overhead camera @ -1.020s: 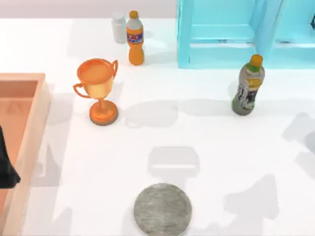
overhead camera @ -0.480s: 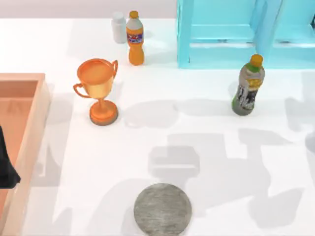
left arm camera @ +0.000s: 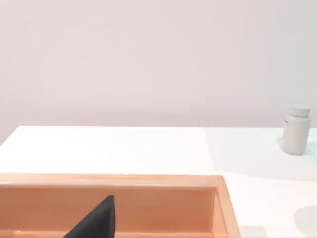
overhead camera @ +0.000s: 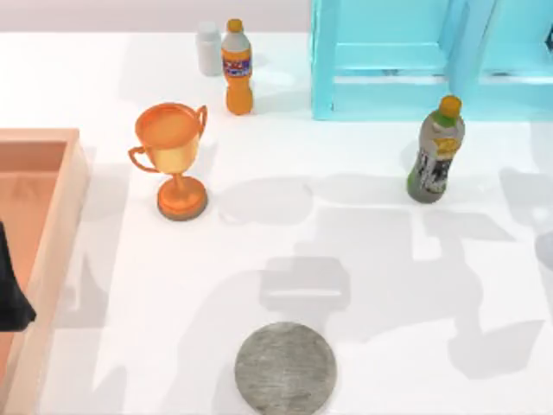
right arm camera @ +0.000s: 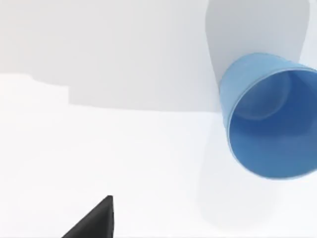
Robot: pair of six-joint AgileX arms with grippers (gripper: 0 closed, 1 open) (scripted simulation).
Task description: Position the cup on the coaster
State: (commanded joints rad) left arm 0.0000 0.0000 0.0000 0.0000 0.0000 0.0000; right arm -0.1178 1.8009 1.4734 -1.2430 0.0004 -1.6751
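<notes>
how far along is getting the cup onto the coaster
Nothing looks done yet: the coaster sits bare at the near edge of the table. In hand: the right wrist view looks at the cup standing on the white surface, ungrasped. Left: grasp it, carry it over, set it down. The left arm is parked by the wooden box.
</notes>
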